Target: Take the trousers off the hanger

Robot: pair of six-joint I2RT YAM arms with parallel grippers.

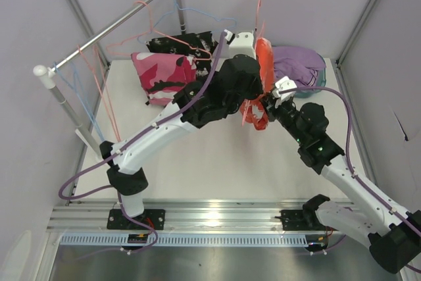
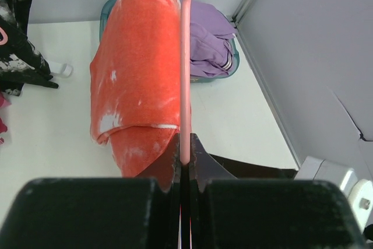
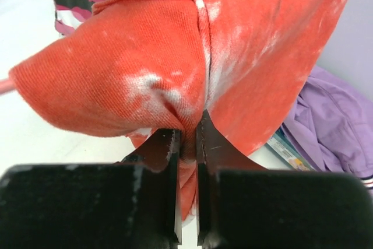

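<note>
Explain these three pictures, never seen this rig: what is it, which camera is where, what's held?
It is two robot arms bolted at the near edge of a white table, each ending in a two-finger gripper. The wide picture looks down from above and behind them; the two close-ups come from cameras on the wrists. The left gripper is shut on a pink hanger that carries the orange trousers; the right gripper pinches that orange cloth. On the table lie lavender trousers over a teal container. Pink camouflage trousers, black speckled trousers, and empty hangers hang on a rail at the left.
</note>
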